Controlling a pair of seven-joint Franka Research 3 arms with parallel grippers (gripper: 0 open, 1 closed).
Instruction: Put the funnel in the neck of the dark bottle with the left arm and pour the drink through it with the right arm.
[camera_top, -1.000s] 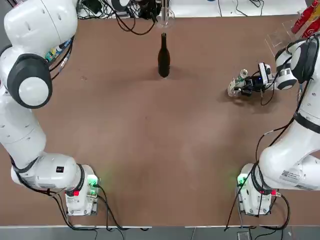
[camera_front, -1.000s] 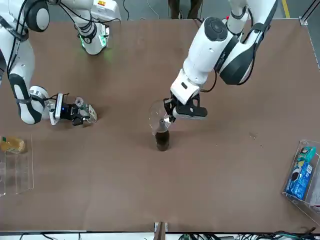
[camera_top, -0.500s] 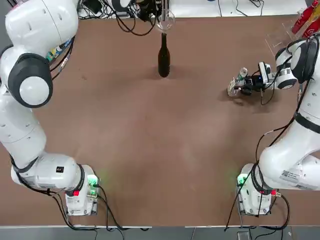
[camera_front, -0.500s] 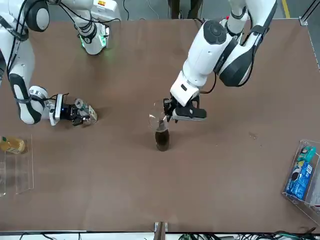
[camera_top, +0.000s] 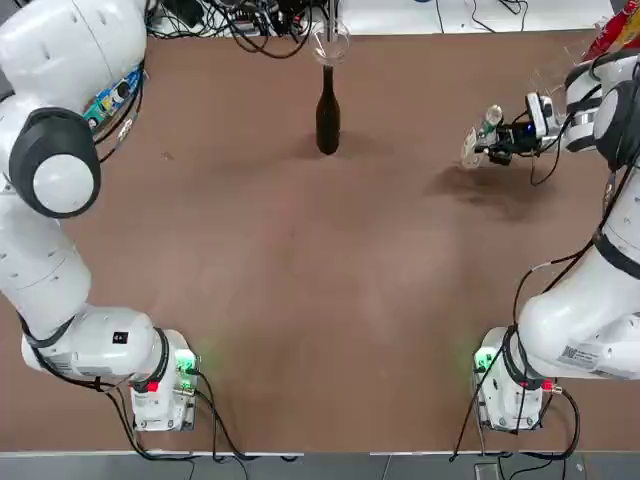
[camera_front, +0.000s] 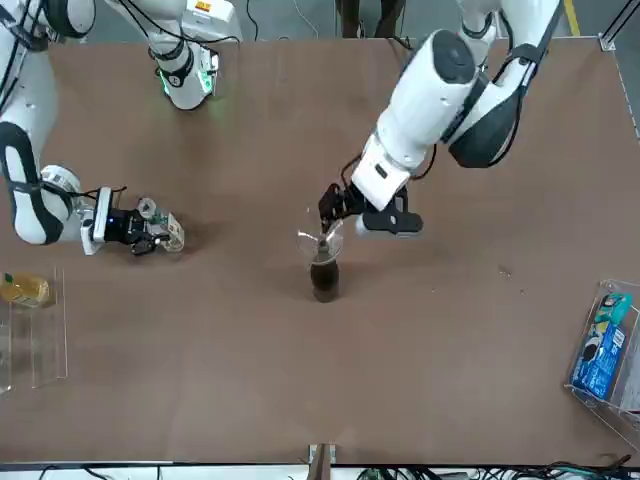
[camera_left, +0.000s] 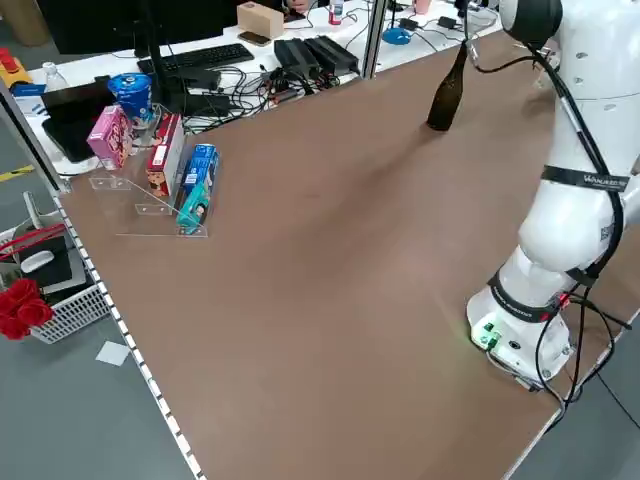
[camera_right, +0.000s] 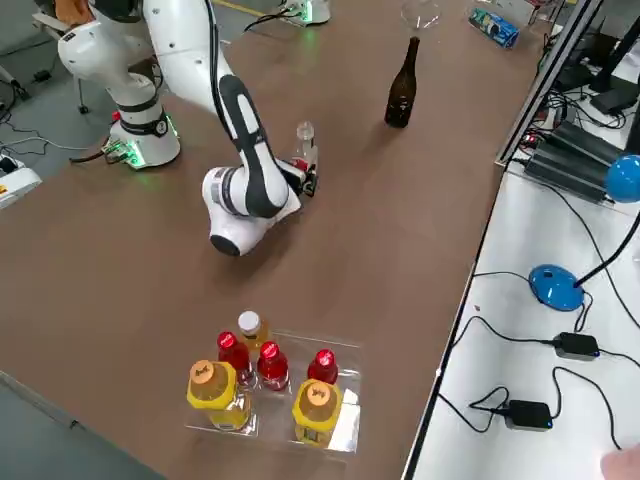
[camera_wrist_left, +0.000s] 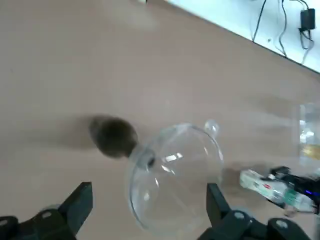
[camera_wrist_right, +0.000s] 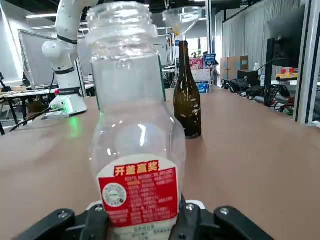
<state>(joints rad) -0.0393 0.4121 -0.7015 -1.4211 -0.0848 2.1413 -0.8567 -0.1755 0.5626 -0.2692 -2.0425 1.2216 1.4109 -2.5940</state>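
Observation:
The dark bottle (camera_top: 327, 118) stands upright near the table's far edge. The clear funnel (camera_front: 320, 240) sits in its neck, tilted a little. My left gripper (camera_wrist_left: 147, 210) hovers just above the funnel (camera_wrist_left: 175, 180), open, its fingers apart on either side and not touching it. On the right side of the table my right gripper (camera_top: 497, 143) is shut on the lower body of the drink (camera_top: 480, 135), a small clear bottle held upright above the table. In the right wrist view the drink (camera_wrist_right: 135, 130) shows a bare threaded mouth, with the dark bottle (camera_wrist_right: 186, 100) and funnel (camera_wrist_right: 182, 20) behind it.
A clear tray with red and yellow bottles (camera_right: 270, 385) stands at the table's right side. Snack packs in a clear holder (camera_front: 605, 345) sit at the left side. Cables and a keyboard (camera_left: 195, 60) lie beyond the far edge.
My left gripper has opened and let go of the funnel, which now rests in the bottle's neck. My right gripper has lifted the drink off the table and carried it toward the far side.

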